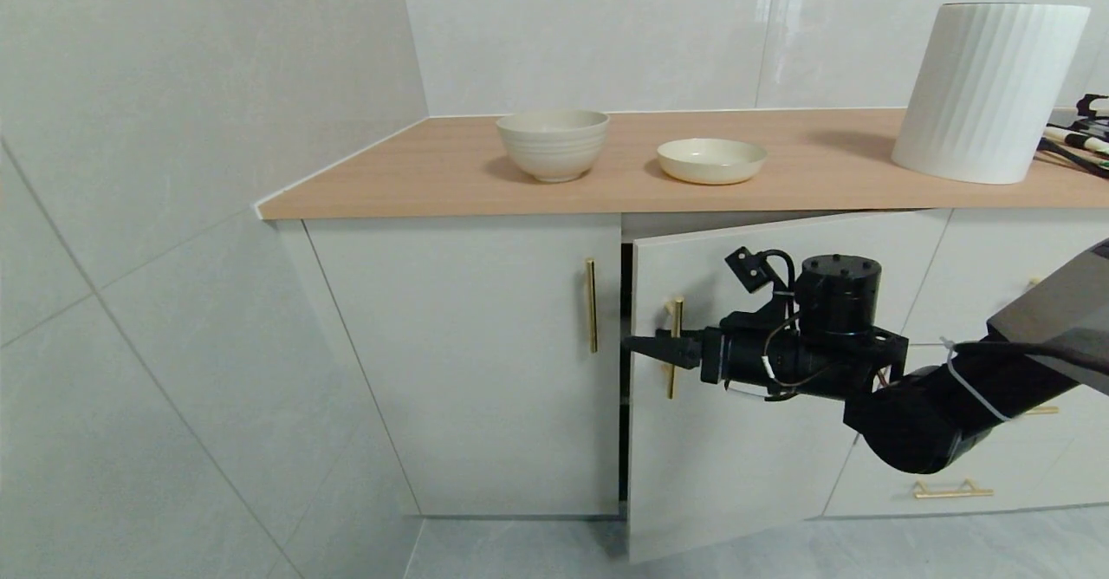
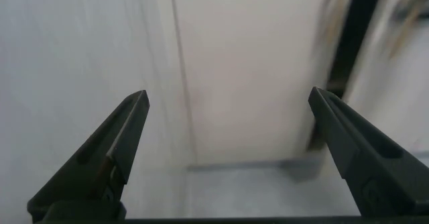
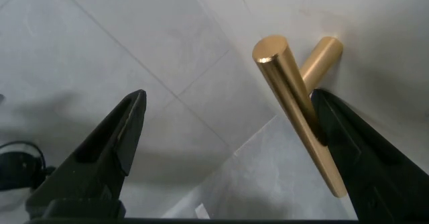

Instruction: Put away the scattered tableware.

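Tableware is sitting up on the bench [image 1: 416, 172]: a deep ribbed bowl [image 1: 553, 144] towards the corner and a shallow dish [image 1: 711, 159] near it, the two apart, neither one being touched. I'm judging the step in hand to be opening the cupboard below, so nothing is going away yet.

My right hand [image 1: 645, 347] is reaching in sideways at the brass bar handle [image 3: 295, 103] of the right-hand cabinet door [image 1: 736, 458], which is standing ajar with a dark gap [image 1: 624, 388] showing at its free edge. The hand is spread wide and is clamping nothing. The bar is lying between the fingers, hard against one finger [image 3: 362, 157], so I'm reading this as a hook and not a pinch.

To do it well, I'm planning to pull with that finger behind the bar and let the wrist follow the door's arc round its far-edge hinges, since a straight tug would probably slide the bar off the fingertip. I'm also minding my own forearm, which is lying across the door's front.

My left hand [image 2: 229, 96] is hanging wide open and empty, facing the cupboard fronts.
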Controlling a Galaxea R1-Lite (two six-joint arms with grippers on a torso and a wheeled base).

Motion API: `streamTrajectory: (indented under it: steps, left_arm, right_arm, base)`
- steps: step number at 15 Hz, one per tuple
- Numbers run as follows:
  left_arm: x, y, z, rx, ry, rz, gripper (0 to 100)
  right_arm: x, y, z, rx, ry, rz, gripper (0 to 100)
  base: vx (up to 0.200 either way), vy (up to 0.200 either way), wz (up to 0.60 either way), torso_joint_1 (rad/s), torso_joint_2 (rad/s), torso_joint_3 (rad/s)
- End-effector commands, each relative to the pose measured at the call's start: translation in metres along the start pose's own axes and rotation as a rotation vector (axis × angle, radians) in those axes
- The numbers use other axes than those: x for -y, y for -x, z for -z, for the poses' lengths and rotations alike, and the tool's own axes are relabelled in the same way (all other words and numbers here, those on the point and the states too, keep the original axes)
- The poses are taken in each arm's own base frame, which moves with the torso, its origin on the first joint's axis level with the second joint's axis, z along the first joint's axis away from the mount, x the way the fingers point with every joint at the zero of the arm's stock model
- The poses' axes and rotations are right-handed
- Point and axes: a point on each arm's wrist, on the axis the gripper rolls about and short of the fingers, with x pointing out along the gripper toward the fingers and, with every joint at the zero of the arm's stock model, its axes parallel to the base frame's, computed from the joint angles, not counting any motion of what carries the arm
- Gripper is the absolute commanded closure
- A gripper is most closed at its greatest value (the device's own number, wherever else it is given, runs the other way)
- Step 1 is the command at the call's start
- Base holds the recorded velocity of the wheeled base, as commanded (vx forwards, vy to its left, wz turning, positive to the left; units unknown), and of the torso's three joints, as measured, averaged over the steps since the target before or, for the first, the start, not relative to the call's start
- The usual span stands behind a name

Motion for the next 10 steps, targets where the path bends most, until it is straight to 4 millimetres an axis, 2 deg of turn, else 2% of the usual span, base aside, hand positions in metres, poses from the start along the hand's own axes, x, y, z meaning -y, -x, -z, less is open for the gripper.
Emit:
streamTrajectory:
  steps: [1,2,3,5,6,8,10]
  left_arm:
    - [-0.001,-0.002,-0.071,-0.015,0.062,0.105,0]
    - [0.000,-0.026,-0.094,-0.137,0.075,0.243,0]
    - [0.002,-0.050,-0.103,-0.228,0.086,0.324,0]
    - [0.008,-0.121,-0.117,-0.356,0.106,0.425,0]
    - [0.012,-0.153,-0.118,-0.363,0.103,0.445,0]
    - [0.029,-0.197,-0.112,-0.336,0.095,0.521,0]
    - [0.043,-0.224,-0.095,-0.393,0.107,0.570,0]
  right_arm:
    - [-0.005,0.006,0.003,-0.011,0.005,-0.002,0]
    - [-0.008,0.012,0.007,-0.015,0.011,0.000,0]
    - [-0.012,0.015,0.007,-0.007,0.018,-0.006,0]
    - [-0.018,0.021,0.009,0.010,0.035,-0.016,0]
    - [-0.019,0.024,0.011,0.009,0.034,-0.016,0]
    - [-0.025,0.030,0.010,0.016,0.041,-0.018,0]
    - [-0.025,0.032,0.013,0.007,0.034,-0.015,0]
  base:
    - [0.000,0.000,0.00,0.000,0.00,0.000]
    - [0.000,0.000,0.00,0.000,0.00,0.000]
    - [0.000,0.000,0.00,0.000,0.00,0.000]
    - [0.000,0.000,0.00,0.000,0.00,0.000]
    - [0.000,0.000,0.00,0.000,0.00,0.000]
    - [0.000,0.000,0.00,0.000,0.00,0.000]
    - [0.000,0.000,0.00,0.000,0.00,0.000]
